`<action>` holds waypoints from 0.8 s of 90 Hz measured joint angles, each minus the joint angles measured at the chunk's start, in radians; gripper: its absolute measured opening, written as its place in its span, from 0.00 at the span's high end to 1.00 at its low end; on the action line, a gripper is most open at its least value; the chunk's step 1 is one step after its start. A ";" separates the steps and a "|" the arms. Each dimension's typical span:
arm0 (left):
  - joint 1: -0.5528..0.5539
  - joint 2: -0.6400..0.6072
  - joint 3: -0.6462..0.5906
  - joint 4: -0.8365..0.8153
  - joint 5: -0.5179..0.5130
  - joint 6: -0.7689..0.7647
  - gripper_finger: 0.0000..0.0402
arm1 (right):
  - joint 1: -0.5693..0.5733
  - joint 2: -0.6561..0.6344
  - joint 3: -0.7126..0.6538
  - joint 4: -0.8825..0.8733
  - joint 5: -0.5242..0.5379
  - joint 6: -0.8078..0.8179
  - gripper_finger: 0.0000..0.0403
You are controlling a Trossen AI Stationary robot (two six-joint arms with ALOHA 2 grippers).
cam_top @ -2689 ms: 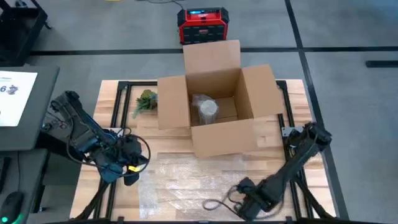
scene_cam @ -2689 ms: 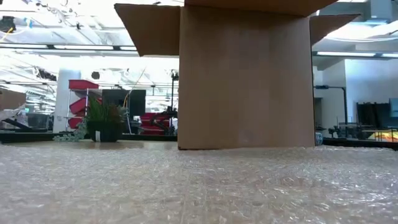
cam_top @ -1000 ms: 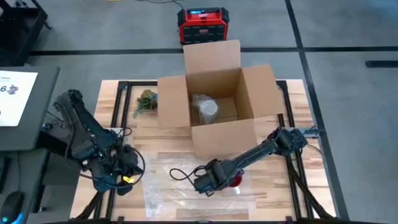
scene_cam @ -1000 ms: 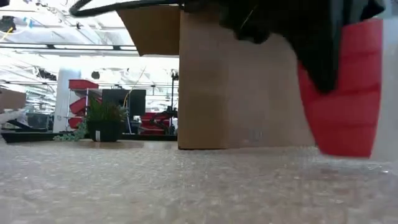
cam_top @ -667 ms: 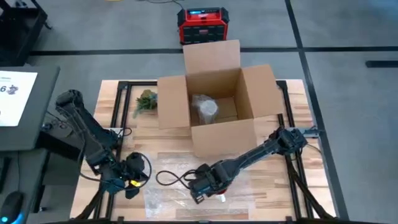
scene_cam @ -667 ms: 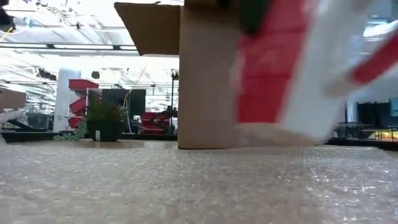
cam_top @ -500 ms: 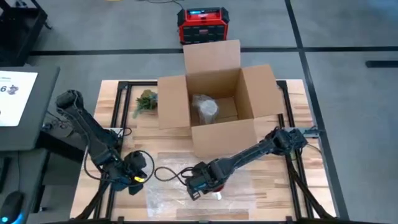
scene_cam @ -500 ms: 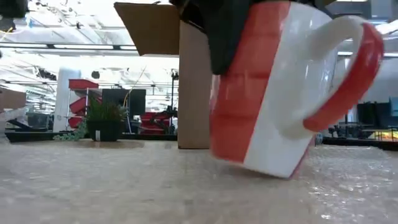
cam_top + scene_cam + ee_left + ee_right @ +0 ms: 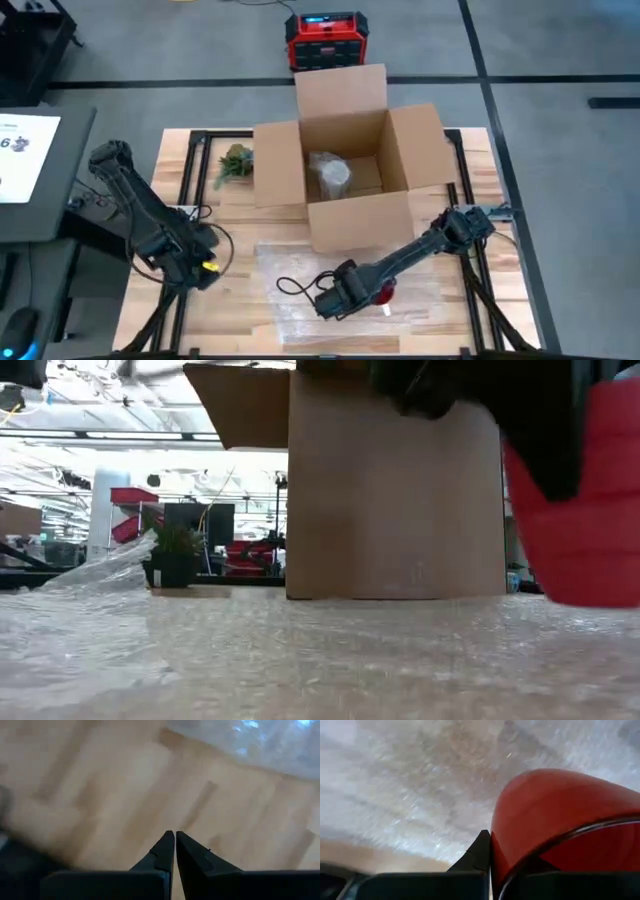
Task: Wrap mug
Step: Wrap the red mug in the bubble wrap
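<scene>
Right gripper [image 9: 368, 298] sits low at the near middle of the table [image 9: 180, 150], clamped on the red mug [image 9: 381, 294]. In the right wrist view one dark finger [image 9: 479, 851] presses the outside of the mug [image 9: 555, 815] wall, rim right at the camera; the second finger isn't visible. The mug is over the bubble wrap sheet [image 9: 310, 285]; the low view shows its red body [image 9: 590, 510] with its base just above the wrap [image 9: 300, 650]. Can't tell whether it actually touches.

The bubble wrap lies flat on the wood in front of the cardboard box [image 9: 345, 160]. Its left edge is lifted into a peak in the low view, towards the plant.

Left gripper [image 9: 196, 268] is at the near-left part of the table, beside the wrap's left edge. Its fingers [image 9: 165, 851] are pinched together with only a thin slit between them, nothing visible in between. It's above bare wood, with the wrap [image 9: 250, 740] farther ahead of it.

Farther back: the box is open, flaps spread, with a pale wrapped bundle [image 9: 331, 172] inside. A small potted plant [image 9: 233, 160] stands just left of the box. On the floor beyond the table is a red and black unit [image 9: 323, 38].
</scene>
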 joint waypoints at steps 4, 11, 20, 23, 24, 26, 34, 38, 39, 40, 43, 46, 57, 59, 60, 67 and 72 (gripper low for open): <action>-0.012 -0.011 0.019 -0.029 -0.017 -0.029 1.00 | 0.006 -0.007 0.013 0.004 0.001 0.010 1.00; -0.028 -0.028 0.035 0.055 -0.082 -0.025 1.00 | 0.011 -0.010 0.044 0.013 0.020 0.012 1.00; -0.033 -0.030 0.011 0.325 -0.156 0.103 1.00 | 0.002 -0.010 0.058 0.101 0.046 -0.031 1.00; -0.026 -0.023 -0.004 0.419 -0.164 0.157 1.00 | -0.003 -0.010 0.052 0.149 0.047 -0.047 1.00; -0.023 -0.020 -0.010 0.447 -0.165 0.173 1.00 | -0.006 -0.009 0.051 0.162 0.048 -0.052 1.00; -0.014 -0.012 -0.024 0.503 -0.166 0.207 1.00 | -0.010 -0.003 0.050 0.183 0.050 -0.063 1.00; 0.049 0.032 -0.078 0.691 -0.167 0.327 1.00 | -0.030 0.020 0.047 0.243 0.072 -0.102 1.00; 0.089 0.059 -0.098 0.756 -0.169 0.373 1.00 | -0.040 0.023 0.046 0.264 0.081 -0.117 1.00; 0.100 0.065 -0.102 0.769 -0.170 0.382 1.00 | -0.043 0.023 0.045 0.268 0.083 -0.119 1.00; 0.110 0.071 -0.106 0.780 -0.170 0.390 1.00 | -0.046 0.023 0.045 0.271 0.084 -0.121 1.00; 0.143 0.089 -0.118 0.807 -0.173 0.404 1.00 | -0.056 0.022 0.046 0.275 0.089 -0.128 1.00; 0.177 0.106 -0.128 0.834 -0.174 0.409 1.00 | -0.066 0.017 0.048 0.273 0.098 -0.135 1.00; 0.301 0.177 -0.135 0.931 -0.148 0.415 1.00 | -0.089 0.007 0.048 0.216 0.108 -0.160 1.00; 0.321 0.193 -0.135 0.950 -0.137 0.437 1.00 | -0.091 0.007 0.048 0.208 0.109 -0.164 1.00; 0.330 0.201 -0.135 0.958 -0.130 0.448 1.00 | -0.092 0.007 0.048 0.205 0.108 -0.165 1.00; 0.382 0.250 -0.135 0.995 -0.096 0.524 1.00 | -0.087 0.006 0.048 0.197 0.103 -0.168 1.00; 0.421 0.289 -0.135 1.034 -0.063 0.575 1.00 | -0.078 0.006 0.048 0.179 0.099 -0.162 1.00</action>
